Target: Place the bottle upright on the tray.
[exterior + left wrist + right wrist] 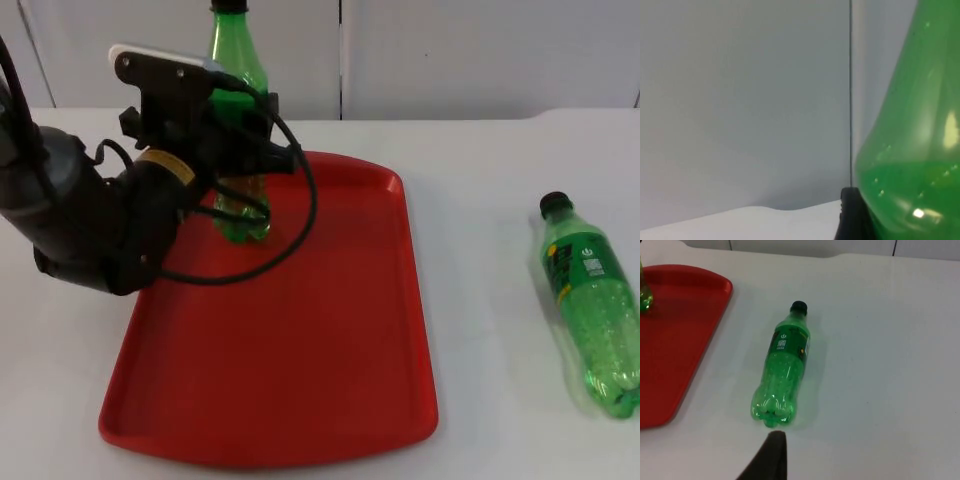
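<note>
Two green bottles are in sight, one standing and one lying. On the left part of the white table (pixel 480 160) lies a red tray (pixel 300 360), and the upright bottle (pixel 240 215) stands on it near its far left corner, its base resting on the red surface and its black cap rising in front of the grey partition wall (pixel 480 50). The left gripper (pixel 240 135) sits around the middle of this bottle, jaws closed against its sides and gripping it. The left wrist view shows what the top view cannot: the bottle's clear green shoulder seen close, curving up against the partition wall, with a black fingertip (pixel 852 215) pressed beside it. Farther right, well apart from the tray and near the table's right edge, the second bottle (pixel 590 305) lies on its side on the table, black cap toward the far edge, base toward the near edge. The right wrist view shows this lying bottle whole, with a green and yellow label around its upper body bearing a small white printed patch too small to read, and the tray's edge beside it. The right gripper (pixel 771 457) hangs above the table just beyond the lying bottle's base, and whether its jaws are open cannot be told.
</note>
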You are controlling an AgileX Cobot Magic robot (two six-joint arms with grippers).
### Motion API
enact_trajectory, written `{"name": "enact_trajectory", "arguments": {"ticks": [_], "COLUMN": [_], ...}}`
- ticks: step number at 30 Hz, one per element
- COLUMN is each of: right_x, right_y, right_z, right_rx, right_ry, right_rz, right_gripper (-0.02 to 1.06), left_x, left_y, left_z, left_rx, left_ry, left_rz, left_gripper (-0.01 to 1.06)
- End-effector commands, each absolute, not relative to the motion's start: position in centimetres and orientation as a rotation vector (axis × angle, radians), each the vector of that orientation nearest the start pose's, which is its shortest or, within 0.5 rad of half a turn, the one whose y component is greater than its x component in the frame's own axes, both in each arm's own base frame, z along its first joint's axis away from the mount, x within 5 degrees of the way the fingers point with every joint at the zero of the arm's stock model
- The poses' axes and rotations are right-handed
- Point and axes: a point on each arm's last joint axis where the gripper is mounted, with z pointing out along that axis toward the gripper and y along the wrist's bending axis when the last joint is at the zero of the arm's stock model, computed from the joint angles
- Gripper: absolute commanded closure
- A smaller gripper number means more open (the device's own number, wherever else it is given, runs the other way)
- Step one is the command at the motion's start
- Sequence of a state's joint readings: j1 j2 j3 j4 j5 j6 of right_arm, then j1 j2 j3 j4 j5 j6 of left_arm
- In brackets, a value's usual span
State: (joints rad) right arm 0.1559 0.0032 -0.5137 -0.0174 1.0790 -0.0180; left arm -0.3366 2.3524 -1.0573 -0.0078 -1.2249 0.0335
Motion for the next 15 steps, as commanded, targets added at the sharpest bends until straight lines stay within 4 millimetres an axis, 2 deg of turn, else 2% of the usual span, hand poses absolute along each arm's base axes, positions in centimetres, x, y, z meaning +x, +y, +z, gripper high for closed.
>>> {"name": "enact_trajectory", "arguments": {"ticks": [1,9,15], "right_x": [-0.71,-0.71,-0.71], "right_y": [-0.24,-0.24,-0.24], "right_z": [28.00,28.00,28.00], "right_rx": [-0.169,-0.169,-0.169], "right_ry": [2.040,2.040,2.040], "right_rz": [0.065,0.065,0.065], "right_gripper": [-0.01,-0.01,-0.01], "left_x": [40.23,40.20,39.94], "left_y": [-13.75,-13.76,-14.47], "left_z": [6.48,6.25,6.25], "left_rx": [0.258,0.249,0.338], "left_ry": [1.557,1.564,1.550], "left_rz": [-0.219,-0.231,-0.273], "left_gripper": [1.05,1.05,1.05]}}
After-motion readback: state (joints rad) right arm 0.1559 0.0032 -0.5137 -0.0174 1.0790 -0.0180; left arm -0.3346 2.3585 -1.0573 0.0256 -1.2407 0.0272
